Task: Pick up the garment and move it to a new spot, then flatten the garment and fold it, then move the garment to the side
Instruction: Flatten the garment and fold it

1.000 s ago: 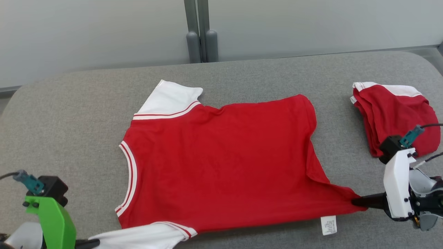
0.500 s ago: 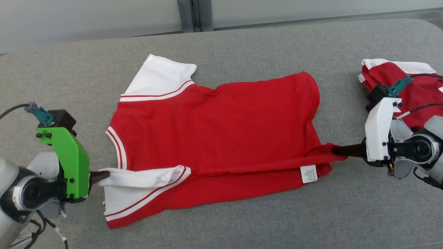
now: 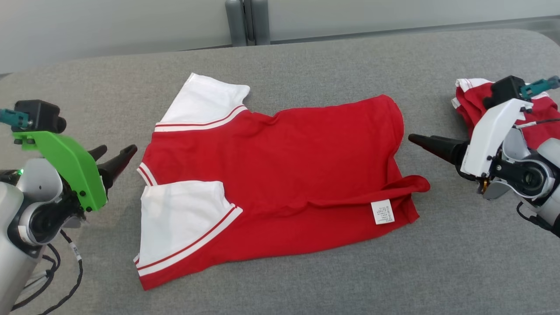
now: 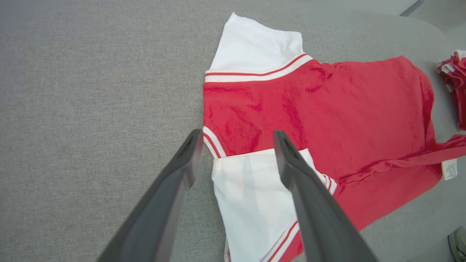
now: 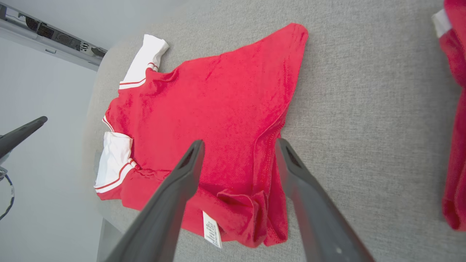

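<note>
Where the grey padded tabletop (image 3: 306,65) meets a pale wall (image 3: 109,26) and a grey post (image 3: 247,22), the head view shows the red-and-white garment (image 3: 280,175) lying mid-tabletop and a second red garment (image 3: 470,103) by the right edge. The left gripper (image 3: 117,151) and right gripper (image 3: 413,138) flank the first garment, touching nothing. In the left wrist view, the jaws are spread above the folded white sleeve (image 4: 251,189). In the right wrist view, the jaws are spread above the hem's label (image 5: 212,229).

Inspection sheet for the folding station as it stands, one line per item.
Surface: grey fabric tabletop, no stains seen.
Job's things: red T-shirt with white sleeves, spread out, near edge folded over, care label showing.
Clutter: second red-and-white garment bunched at the right.
Grippers: left gripper open, beside the collar, holding nothing; right gripper open, off the hem, holding nothing.
Cables: black cable loops below the left arm.
Surroundings: pale wall, grey post behind.
</note>
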You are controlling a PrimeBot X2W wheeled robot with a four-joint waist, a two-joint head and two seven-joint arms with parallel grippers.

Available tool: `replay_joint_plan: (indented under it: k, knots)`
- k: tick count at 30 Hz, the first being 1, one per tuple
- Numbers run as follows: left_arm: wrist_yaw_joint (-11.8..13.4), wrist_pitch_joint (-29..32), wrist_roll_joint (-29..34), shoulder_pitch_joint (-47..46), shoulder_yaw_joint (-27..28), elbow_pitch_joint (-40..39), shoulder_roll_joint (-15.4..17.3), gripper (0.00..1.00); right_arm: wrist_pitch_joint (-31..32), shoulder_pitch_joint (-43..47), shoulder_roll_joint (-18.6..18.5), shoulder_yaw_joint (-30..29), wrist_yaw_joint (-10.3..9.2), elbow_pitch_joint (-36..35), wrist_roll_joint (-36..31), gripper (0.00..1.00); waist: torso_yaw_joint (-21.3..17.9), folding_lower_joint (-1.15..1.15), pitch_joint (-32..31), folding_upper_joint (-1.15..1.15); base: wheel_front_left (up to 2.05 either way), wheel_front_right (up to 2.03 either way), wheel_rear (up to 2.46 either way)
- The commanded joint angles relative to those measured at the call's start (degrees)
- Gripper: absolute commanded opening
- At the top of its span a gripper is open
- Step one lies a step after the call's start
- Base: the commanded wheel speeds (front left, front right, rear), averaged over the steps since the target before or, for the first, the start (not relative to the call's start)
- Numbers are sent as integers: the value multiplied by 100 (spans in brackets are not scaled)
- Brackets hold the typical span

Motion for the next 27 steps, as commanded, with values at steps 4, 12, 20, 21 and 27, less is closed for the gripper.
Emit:
replay_joint_plan:
  k: [4, 12, 20, 21, 27]
  knots:
    - [49, -1111, 398, 431, 187, -197, 33, 100, -1385, 478, -175, -239, 0, -465, -490, 100, 89, 0, -270, 0, 0, 0, 0]
    - [897, -3117, 1187, 1473, 512, -1005, 142, 100, -3432, 1381, -224, -784, 0, -908, -1524, 100, 109, 0, -512, 0, 0, 0, 0]
    - [1596, -4188, 1642, 2854, 1169, -1618, -164, 100, -3454, 3105, 756, -3379, 0, -1400, -3592, 100, 105, 0, -619, 0, 0, 0, 0]
    - [1603, -4201, 1800, 2949, 1303, -1709, -287, 100, -3455, 3354, 849, -3559, 0, -1434, -3842, 100, 114, 0, -631, 0, 0, 0, 0]
    - [1352, -4194, 2875, 3855, 2147, -1994, -1174, 100, -3455, 4372, 1371, -4279, 0, -1529, -4766, 100, 171, 0, -695, 0, 0, 0, 0]
